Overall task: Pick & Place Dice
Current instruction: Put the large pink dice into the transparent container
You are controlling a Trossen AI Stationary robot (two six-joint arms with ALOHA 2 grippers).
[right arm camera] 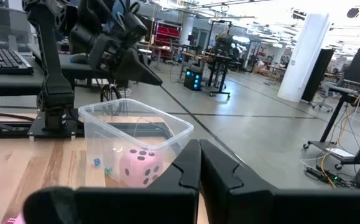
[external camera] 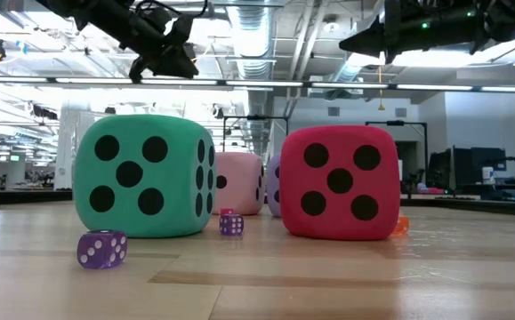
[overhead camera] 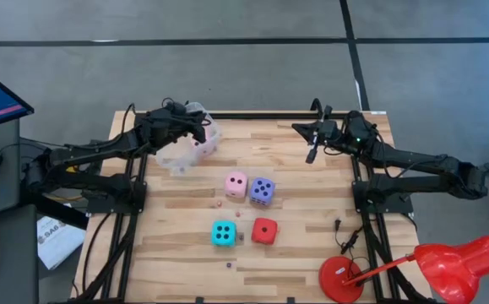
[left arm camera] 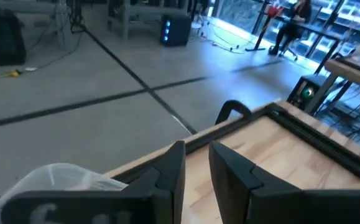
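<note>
Four big soft dice rest on the wooden table: pale pink, violet-blue, cyan and red. A second pale pink die lies inside the clear tub near the far left corner. My left gripper hovers above the tub's far rim, fingers a narrow gap apart, holding nothing. My right gripper hangs in the air near the far edge, right of the tub, shut and empty.
A few tiny dice lie scattered on the table: a purple one, another between the cyan and red dice, and an orange one. A red desk lamp stands at the near right corner. Arm bases flank the table's left and right sides.
</note>
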